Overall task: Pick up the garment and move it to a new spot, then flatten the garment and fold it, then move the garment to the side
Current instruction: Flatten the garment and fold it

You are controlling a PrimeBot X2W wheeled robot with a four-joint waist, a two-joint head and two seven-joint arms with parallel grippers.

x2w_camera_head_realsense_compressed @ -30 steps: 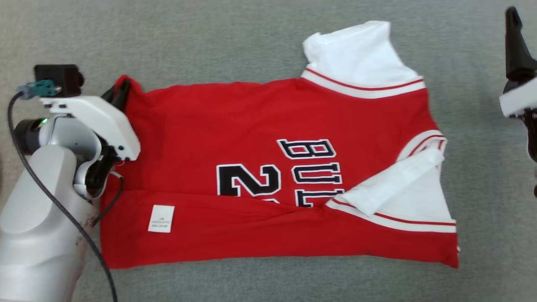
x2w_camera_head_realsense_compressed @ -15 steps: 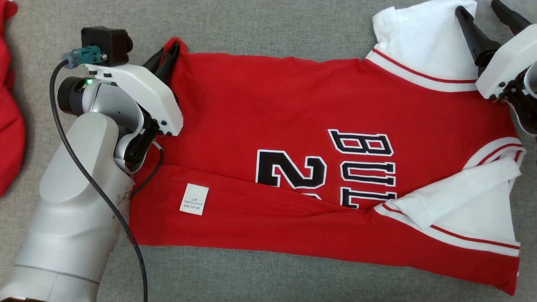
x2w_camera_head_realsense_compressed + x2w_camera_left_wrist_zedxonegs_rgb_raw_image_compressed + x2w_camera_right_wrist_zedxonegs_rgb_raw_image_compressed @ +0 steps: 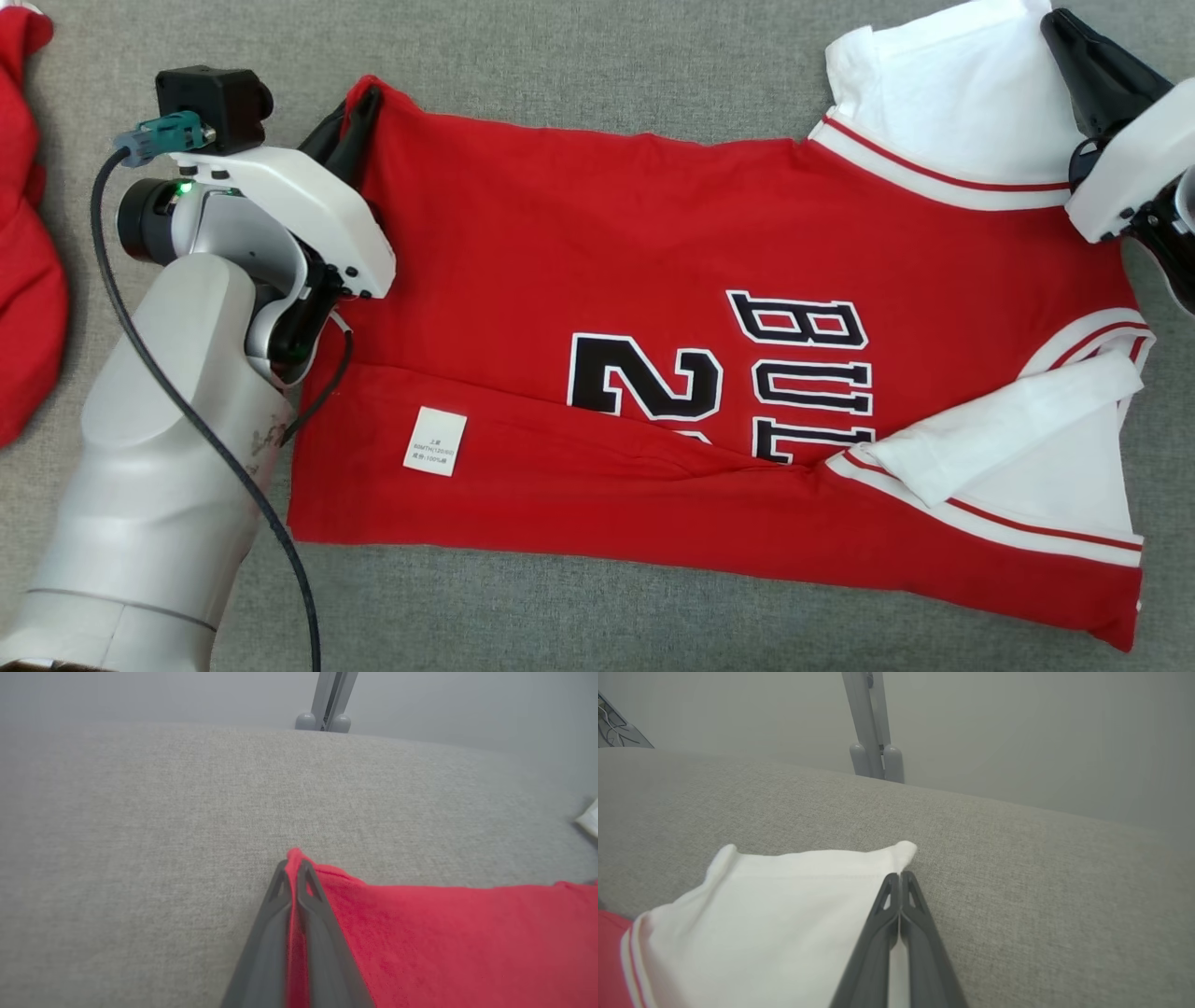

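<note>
The red jersey (image 3: pixel 653 233) is spread flat on the grey tabletop (image 3: pixel 560 56). Its near long edge is judged already folded in, while further folds and the move aside remain. Its far hem corner (image 3: pixel 299 856) is clamped in the left jaws, and the far white sleeve (image 3: pixel 784 905) is pinched at its corner by the closed right jaws.

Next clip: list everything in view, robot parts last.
jersey: one, red with white sleeves, spread across the surface
label: one, white, on the jersey's lower left part
other cloth: one, red, at the head view's left edge
surface: one, grey fabric, under everything
post: one, grey, beyond the surface's far edge
left tool: one, dark, shut on the jersey's red far-left corner
right tool: one, dark, shut on the jersey's white sleeve corner
</note>
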